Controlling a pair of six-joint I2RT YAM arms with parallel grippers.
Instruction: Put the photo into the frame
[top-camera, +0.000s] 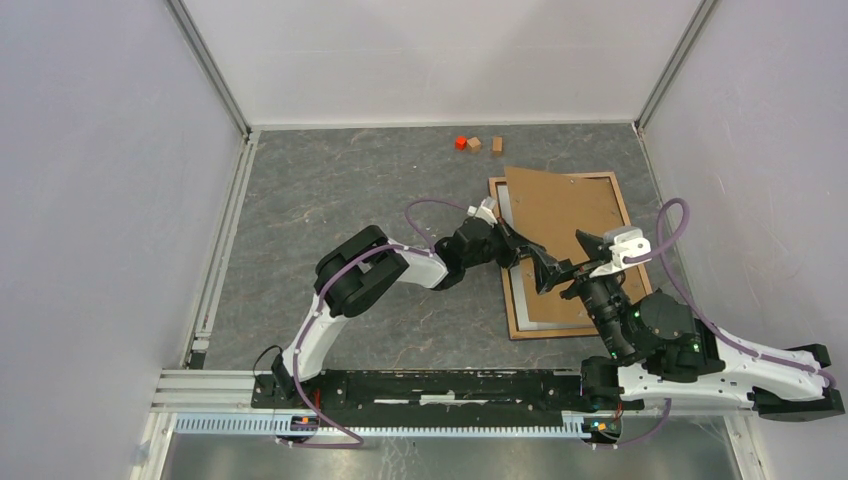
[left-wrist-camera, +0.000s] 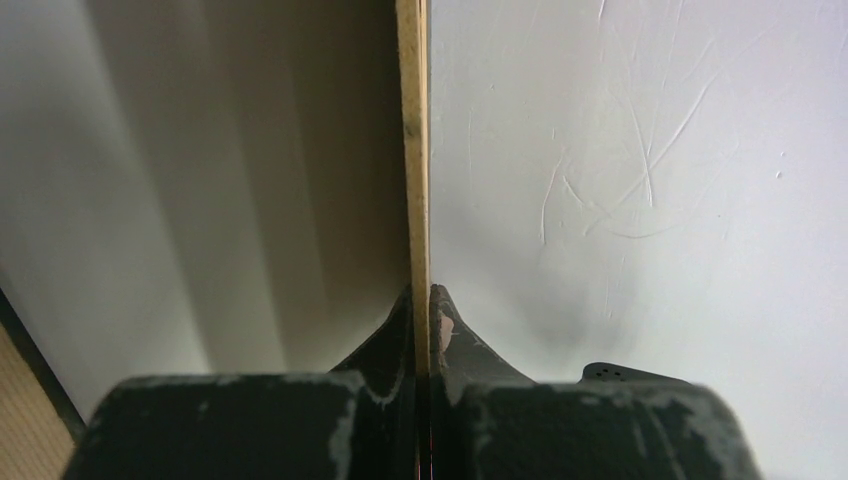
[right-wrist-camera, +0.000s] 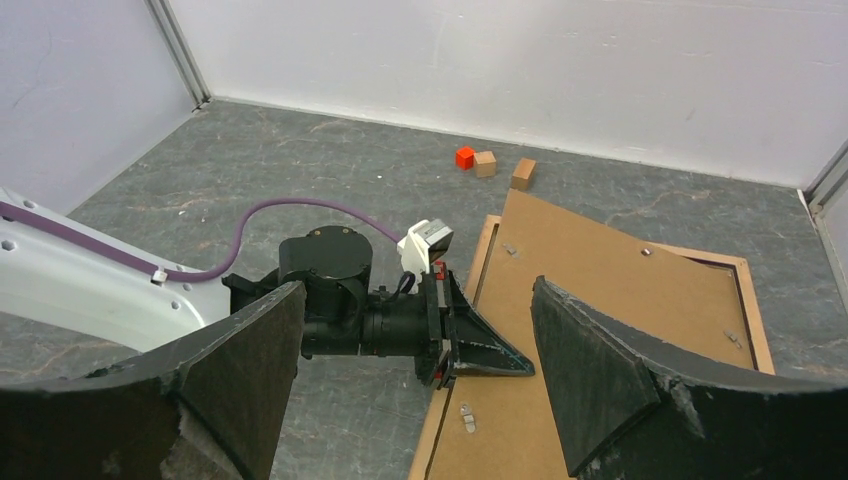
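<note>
Two end effectors: left (right-wrist-camera: 510, 362) pinching the board (top-camera: 560, 205) by its edge above the frame (top-camera: 545, 333) on the counter (top-camera: 350, 190), right (right-wrist-camera: 418, 300) spread; we judge the photo, maybe the pale sheet (top-camera: 545, 308) inside, thin, slick, best edge-gripped.

Over frame (right-wrist-camera: 759, 320) backing board (top-camera: 560, 215) lay slanted, covering most of opening; left claw (right-wrist-camera: 480, 350) pinched board's left edge and blocked approach from that side. Well above it right claw (right-wrist-camera: 415, 288) hung wide apart, big gap between two claws. Near far wall three small blocks (top-camera: 475, 144) stood, well apart from frame. Left of frame, bare table (top-camera: 330, 190) gave wide passage.
</note>
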